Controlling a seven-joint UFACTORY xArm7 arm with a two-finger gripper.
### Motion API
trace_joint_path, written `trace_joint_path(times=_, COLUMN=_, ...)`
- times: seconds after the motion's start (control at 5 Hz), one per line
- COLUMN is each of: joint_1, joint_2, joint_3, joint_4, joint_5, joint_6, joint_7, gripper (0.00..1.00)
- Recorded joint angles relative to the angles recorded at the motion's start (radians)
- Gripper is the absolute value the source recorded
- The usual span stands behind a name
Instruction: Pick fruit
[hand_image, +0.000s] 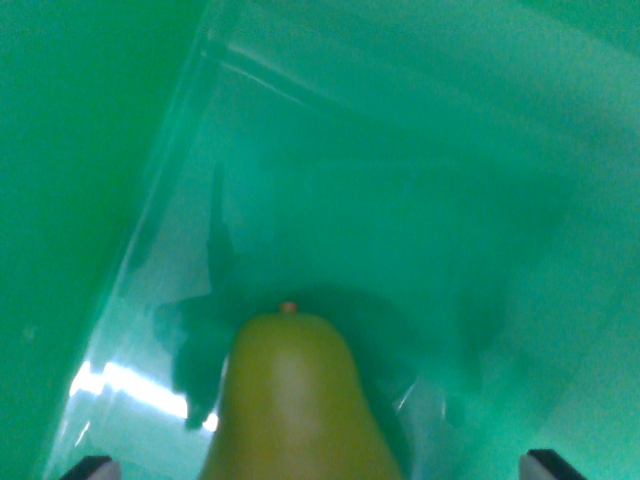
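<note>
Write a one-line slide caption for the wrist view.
Wrist view: a yellow-green pear lies on the glossy floor of a green plastic bin, between the pincer's dark fingertips.

Smooth waxy pear (295, 410), glossy green plastic bin

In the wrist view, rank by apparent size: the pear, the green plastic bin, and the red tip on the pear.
1. Green plastic bin, spanning most of the frame.
2. Pear, though it sits near the camera, which enlarges it.
3. Red tip, a tiny dot.

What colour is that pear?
The pear is yellowish-green with a small reddish tip, seen in the wrist view.
</note>
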Motion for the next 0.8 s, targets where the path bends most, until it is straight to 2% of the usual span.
trace_joint_path(times=0.2, joint_1=0.0000, joint_2=0.000, joint_3=0.000, joint_4=0.000, joint_5=0.0000, joint_6=0.000, joint_7=0.000, gripper=0.00)
trace_joint_path(times=0.4, joint_1=0.0037, joint_2=0.003, joint_3=0.002, joint_4=-0.016, joint_5=-0.0019, joint_6=-0.017, joint_7=-0.004, gripper=0.00)
trace_joint_path(times=0.8, joint_1=0.0060, joint_2=0.006, joint_3=0.003, joint_4=-0.026, joint_5=-0.0031, joint_6=-0.027, joint_7=-0.006, gripper=0.00)
